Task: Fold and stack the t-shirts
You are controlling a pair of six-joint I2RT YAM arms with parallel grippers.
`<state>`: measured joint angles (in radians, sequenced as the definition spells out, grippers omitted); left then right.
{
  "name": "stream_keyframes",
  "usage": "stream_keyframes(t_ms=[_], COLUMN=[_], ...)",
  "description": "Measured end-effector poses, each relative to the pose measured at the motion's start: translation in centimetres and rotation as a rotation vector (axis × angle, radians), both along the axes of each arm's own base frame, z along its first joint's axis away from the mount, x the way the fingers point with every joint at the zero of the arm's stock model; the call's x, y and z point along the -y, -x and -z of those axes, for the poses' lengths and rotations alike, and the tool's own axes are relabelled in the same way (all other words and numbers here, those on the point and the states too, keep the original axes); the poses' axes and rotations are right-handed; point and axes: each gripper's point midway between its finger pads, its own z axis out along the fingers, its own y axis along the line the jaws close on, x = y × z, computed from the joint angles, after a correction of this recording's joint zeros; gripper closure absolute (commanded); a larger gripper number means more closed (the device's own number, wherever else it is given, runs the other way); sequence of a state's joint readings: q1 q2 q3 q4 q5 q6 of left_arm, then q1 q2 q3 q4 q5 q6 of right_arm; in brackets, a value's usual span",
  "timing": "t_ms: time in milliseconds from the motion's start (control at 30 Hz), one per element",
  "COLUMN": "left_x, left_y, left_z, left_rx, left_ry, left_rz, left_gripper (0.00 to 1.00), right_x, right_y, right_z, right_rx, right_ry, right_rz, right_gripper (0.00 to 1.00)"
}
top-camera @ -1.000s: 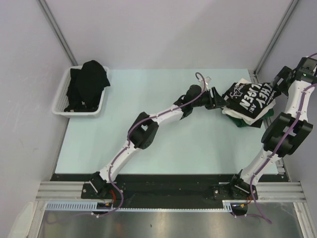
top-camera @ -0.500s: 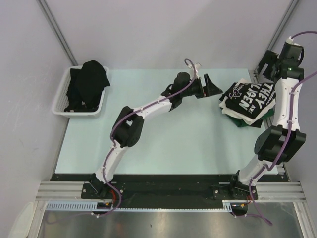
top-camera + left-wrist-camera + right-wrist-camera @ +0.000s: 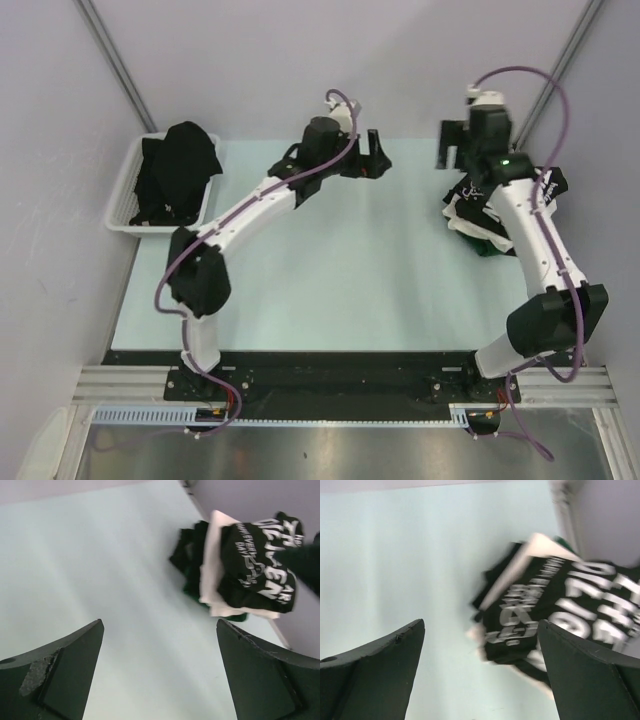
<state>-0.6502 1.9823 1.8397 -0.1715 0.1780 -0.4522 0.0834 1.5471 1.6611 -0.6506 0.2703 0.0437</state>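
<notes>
One black shirt (image 3: 178, 165) waits in the basket (image 3: 122, 205), far left. Both the left tool (image 3: 370, 157) and right tool (image 3: 452, 150) hang wide, empty (over the desk (image 3: 330, 270)). The folded stack (image 3: 252, 565) lies far right. Next, I judge: fetch that shirt

The black t-shirt (image 3: 257, 562) carried white block letters — large ones and a smaller line — yet they were creased and blurred, so only some words could be read.
</notes>
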Motion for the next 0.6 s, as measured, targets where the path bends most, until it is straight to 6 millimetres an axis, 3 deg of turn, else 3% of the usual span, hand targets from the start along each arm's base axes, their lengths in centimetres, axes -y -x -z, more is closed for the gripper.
stream_keyframes(t_ms=[100, 200, 267, 400, 500, 600], left_x=[-4.7, -8.8, -11.3, -14.1, -15.1, -16.3], left_y=[0.4, 1.1, 1.6, 2.8, 3.3, 3.0], left_z=[-2.0, -3.4, -4.2, -4.8, -4.4, -3.1], left_rx=[0.072, 0.127, 0.157, 0.185, 0.166, 0.125], left_ry=[-0.068, -0.117, -0.145, -0.181, -0.199, -0.218], left_rz=[-0.113, -0.216, -0.278, -0.334, -0.338, -0.350], left_gripper=[0.01, 0.01, 0.01, 0.00, 0.01, 0.01], right_x=[-7.9, -11.2, -11.0, -8.8, -8.0, -8.7], right_y=[1.5, 3.0, 3.2, 3.0, 3.0, 3.1], right_z=[0.2, 1.3, 2.0, 3.0, 3.7, 4.3], right_rx=[0.025, 0.011, -0.003, -0.036, -0.059, -0.068], right_ry=[0.089, 0.155, 0.184, 0.208, 0.194, 0.128], right_rz=[-0.163, -0.207, -0.175, -0.069, -0.038, -0.046], right_gripper=[0.00, 0.00, 0.00, 0.00, 0.00, 0.00])
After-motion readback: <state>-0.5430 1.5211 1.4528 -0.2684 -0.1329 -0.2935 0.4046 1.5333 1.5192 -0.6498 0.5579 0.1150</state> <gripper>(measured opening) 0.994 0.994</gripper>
